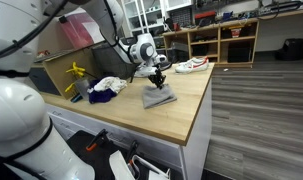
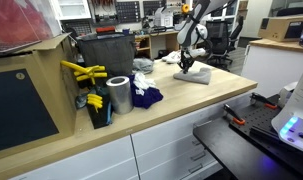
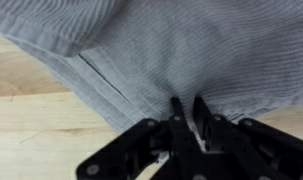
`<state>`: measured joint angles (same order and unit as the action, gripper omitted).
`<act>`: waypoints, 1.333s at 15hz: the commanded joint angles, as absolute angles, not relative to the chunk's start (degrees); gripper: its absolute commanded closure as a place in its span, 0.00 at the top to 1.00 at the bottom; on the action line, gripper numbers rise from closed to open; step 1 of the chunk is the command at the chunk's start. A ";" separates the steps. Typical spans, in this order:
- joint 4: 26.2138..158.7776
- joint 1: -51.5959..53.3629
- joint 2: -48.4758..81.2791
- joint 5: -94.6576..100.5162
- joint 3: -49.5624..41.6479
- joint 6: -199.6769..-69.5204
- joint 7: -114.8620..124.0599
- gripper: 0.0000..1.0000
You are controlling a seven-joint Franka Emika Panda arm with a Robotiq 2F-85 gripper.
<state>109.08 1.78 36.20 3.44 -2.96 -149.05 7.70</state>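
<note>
While the arm leans in over the wooden surface [image 1: 141, 118], the hand [image 1: 158, 72] points straight down onto a grey cloth [image 1: 159, 96] lying flat on the wood.

Wrist view: the two dark fingers [image 3: 177, 108] stand almost together, and a ridge of the grey cloth [image 3: 191, 50] is pinched between their tips. State noted: hand [image 3: 188, 104] clenched on the cloth. The fabric is ribbed, and a seam line runs diagonally across its left part. Bare wood of the surface [image 3: 36, 115] shows to the left of it and below it.

Both exterior views: the cloth lies low right under the hand [image 2: 188, 63], and the rest of the grey cloth [image 2: 194, 76] rests on the surface [image 2: 206, 100]. How much of it is off the wood cannot be told at this size.

Other items, all well apart from the hand:
- a dark blue cloth [image 2: 146, 97], crumpled, with a white cloth [image 1: 109, 84] just beside it;
- a shiny metal can [image 2: 118, 95], upright, next to the blue cloth;
- a yellow tool [image 2: 81, 72] at the back edge, near a dark bin [image 2: 101, 50];
- a white shoe [image 1: 194, 64] with red trim by the far corner of the surface.
</note>
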 commanded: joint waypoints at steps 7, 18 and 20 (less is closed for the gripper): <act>107.36 4.27 33.70 8.13 -6.16 -146.77 8.10 0.02; 102.95 5.28 34.54 15.50 -7.63 -141.04 6.47 0.02; 101.98 5.23 34.98 16.52 -7.29 -140.33 5.62 0.02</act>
